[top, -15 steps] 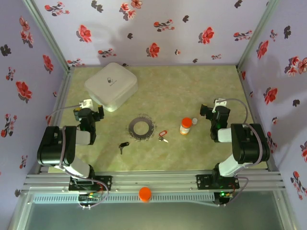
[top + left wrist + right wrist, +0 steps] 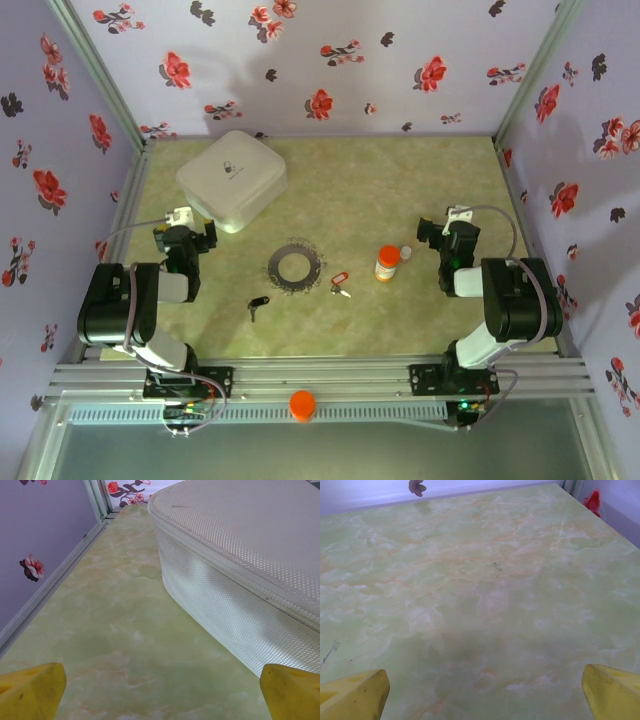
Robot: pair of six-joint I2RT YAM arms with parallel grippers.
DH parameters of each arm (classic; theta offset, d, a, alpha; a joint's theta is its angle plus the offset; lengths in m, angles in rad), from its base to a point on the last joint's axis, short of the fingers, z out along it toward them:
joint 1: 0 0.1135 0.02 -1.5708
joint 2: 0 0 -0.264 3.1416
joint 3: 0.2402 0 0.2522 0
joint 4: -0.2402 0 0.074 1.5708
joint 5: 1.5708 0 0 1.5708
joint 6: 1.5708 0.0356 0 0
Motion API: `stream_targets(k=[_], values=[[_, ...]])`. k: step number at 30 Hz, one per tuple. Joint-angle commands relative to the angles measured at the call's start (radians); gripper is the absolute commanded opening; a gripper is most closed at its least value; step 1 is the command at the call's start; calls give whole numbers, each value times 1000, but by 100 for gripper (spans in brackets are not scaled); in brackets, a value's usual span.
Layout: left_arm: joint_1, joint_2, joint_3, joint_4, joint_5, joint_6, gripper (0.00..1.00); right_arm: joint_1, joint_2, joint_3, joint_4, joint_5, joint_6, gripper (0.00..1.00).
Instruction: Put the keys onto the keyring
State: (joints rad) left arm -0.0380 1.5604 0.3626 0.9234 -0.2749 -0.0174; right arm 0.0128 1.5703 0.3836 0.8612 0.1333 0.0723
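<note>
Two arms, folded low: left arm (image 2: pixel 125 305), right arm (image 2: pixel 515 300). We list left fingers (image 2: pixel 30 692), right fingers (image 2: pixel 352 695) spread wide, empty. Keyring (image 2: pixel 295 266) central on surface (image 2: pixel 400 180); black key (image 2: pixel 258 304), red key (image 2: pixel 340 281) near it, separate. Left wrist adds box (image 2: pixel 240 555) weave.

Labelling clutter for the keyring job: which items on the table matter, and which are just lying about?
Job:
- black key
- red-tagged key
- keyring, lying flat between them

Lying about:
- white box, far left
- orange pill bottle, right of the red-tagged key
</note>
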Motion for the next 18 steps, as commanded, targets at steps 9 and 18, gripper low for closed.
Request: stream_targets(k=[9,18], values=[[11,-12,25,-14,46,-6,100,-8,-7,18,10,-11,14,99],[-65,-200,111,-304,-132,22,100,-5,-243,-32,-97,8,12,97]])
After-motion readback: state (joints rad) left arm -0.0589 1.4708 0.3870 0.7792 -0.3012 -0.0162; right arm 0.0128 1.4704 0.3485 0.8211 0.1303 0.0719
